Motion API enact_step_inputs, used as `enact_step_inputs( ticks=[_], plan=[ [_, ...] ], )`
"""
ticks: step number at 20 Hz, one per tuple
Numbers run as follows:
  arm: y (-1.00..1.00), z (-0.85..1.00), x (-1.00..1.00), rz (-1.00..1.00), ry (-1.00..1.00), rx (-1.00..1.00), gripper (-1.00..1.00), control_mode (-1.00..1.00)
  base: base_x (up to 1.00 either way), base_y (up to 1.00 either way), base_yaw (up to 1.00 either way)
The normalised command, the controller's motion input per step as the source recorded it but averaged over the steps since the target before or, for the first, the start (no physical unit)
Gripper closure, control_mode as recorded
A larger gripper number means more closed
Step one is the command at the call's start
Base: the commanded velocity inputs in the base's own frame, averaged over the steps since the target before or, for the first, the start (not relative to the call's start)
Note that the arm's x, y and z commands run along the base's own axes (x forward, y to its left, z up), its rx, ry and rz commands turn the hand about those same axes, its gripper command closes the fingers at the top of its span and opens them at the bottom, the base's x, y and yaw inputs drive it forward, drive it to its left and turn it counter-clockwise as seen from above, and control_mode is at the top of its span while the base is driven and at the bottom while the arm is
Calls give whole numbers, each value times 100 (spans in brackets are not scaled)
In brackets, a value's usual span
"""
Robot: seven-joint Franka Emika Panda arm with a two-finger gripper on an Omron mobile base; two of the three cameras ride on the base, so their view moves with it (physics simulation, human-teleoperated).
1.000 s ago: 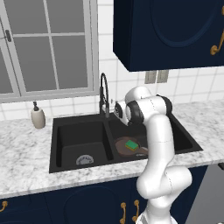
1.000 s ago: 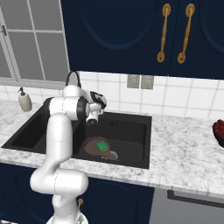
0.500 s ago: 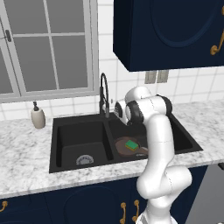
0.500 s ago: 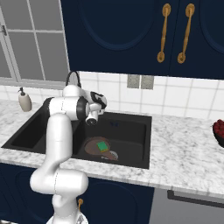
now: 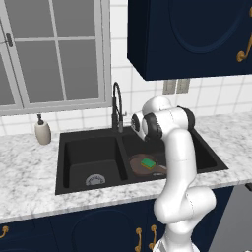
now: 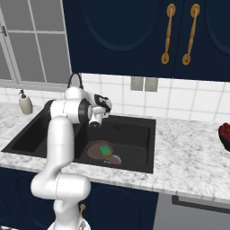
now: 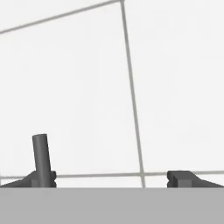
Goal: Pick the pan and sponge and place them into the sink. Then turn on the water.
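The dark reddish pan (image 5: 139, 164) (image 6: 95, 149) lies in the right basin of the black sink (image 5: 78, 140) (image 6: 139, 148). The green sponge (image 5: 147, 162) (image 6: 105, 149) rests inside the pan. My gripper (image 7: 111, 178) (image 6: 107, 106) is up beside the black gooseneck faucet (image 5: 117, 106) (image 6: 74, 81), facing the white tiled wall. It is open with nothing between its fingers. A short dark rod (image 7: 40, 154), apparently the faucet's lever, stands just above my left fingertip (image 7: 42, 179). No water runs from the spout.
A beige soap dispenser (image 5: 43, 132) (image 6: 24, 103) stands on the marble counter (image 5: 24, 172) left of the sink. Dark upper cabinets (image 5: 192, 39) hang overhead. A bowl of red fruit (image 6: 224, 134) sits at the far right.
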Motion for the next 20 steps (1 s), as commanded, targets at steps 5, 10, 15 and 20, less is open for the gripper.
enact_step_inputs(
  ticks=[5, 10, 15, 20],
  plan=[
    [-35, 0, -18, -1, 1, 0, -100, -100, 0, 0, 0],
    [-57, 0, -10, -2, 1, 0, -100, -100, 0, 0, 0],
    [-94, 0, 0, -9, 4, 0, -100, -100, 0, 0, 0],
    [-100, 0, 4, -9, 6, 0, -100, -100, 0, 0, 0]
  ],
)
